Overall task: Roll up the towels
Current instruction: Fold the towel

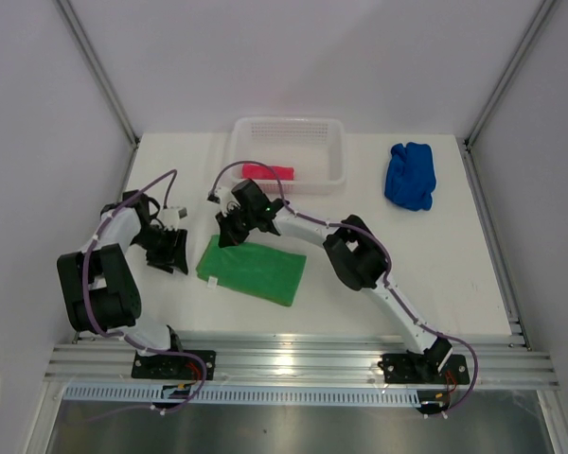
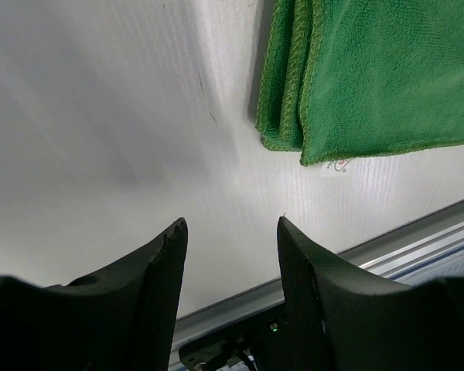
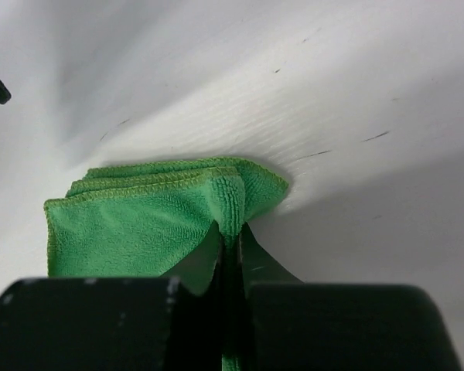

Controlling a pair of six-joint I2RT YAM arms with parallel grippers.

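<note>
- Three towels and one basket (image 1: 289, 126) are on the table (image 1: 445, 274).
- Green towel (image 1: 253, 270): folded flat, near centre, long axis left-right and slightly slanted. The right fingers (image 3: 255, 267) pinch its far-left corner.
- Pink towel (image 1: 268, 172) lies left-right in the basket.
- Blue towel (image 1: 410, 175) is bunched up at the far right.
- Left fingers (image 2: 166, 263): half-spread, holding nothing.

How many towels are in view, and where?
3. The green towel lies folded near the arms, a corner pinched by the right gripper; the pink towel is in the basket; the blue towel sits bunched at the far right. None appears hidden.
</note>
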